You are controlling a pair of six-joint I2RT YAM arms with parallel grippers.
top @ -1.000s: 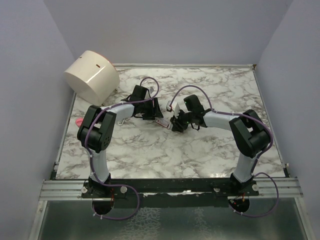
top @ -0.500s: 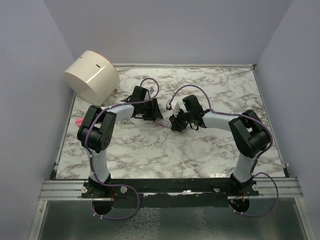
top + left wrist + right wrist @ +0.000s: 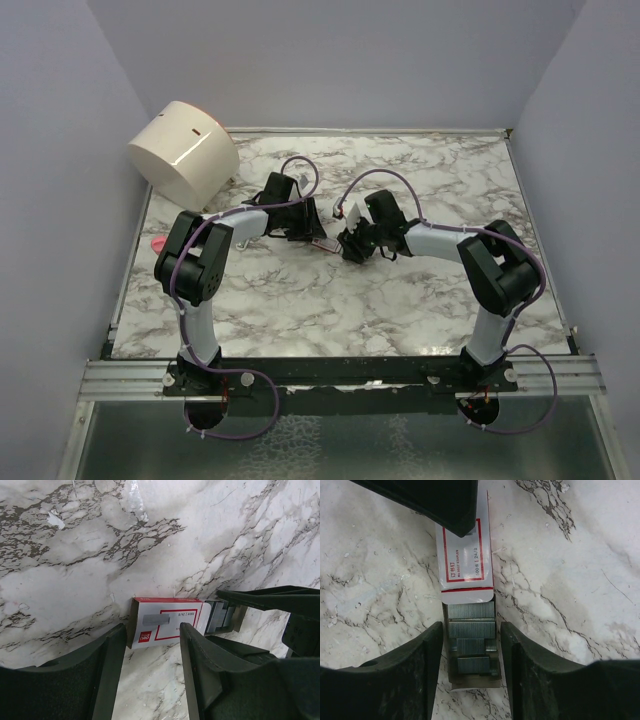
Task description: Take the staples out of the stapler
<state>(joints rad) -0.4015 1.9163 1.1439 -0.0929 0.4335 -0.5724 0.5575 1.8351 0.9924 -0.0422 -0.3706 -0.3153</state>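
Under both arms on the marble desk [image 3: 75, 555] lies a staple box [image 3: 465, 555]. The left gripper [image 3: 152, 627] stands parted over its sleeve; the right gripper [image 3: 471, 627] flanks the drawn-out tray [image 3: 470, 681], whether pinching I cannot tell. Its staple strips [image 3: 470, 630] look light and brittle, so the tray's long sides seem the place to hold.

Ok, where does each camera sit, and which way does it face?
Top external: above, behind the bases, looking down at the marble table; left arm, right arm whole.
Left wrist: looks down at the staple box; left fingers show.
Right wrist: looks down at the staples; right fingers show.
Shared: both wrist views show the box.
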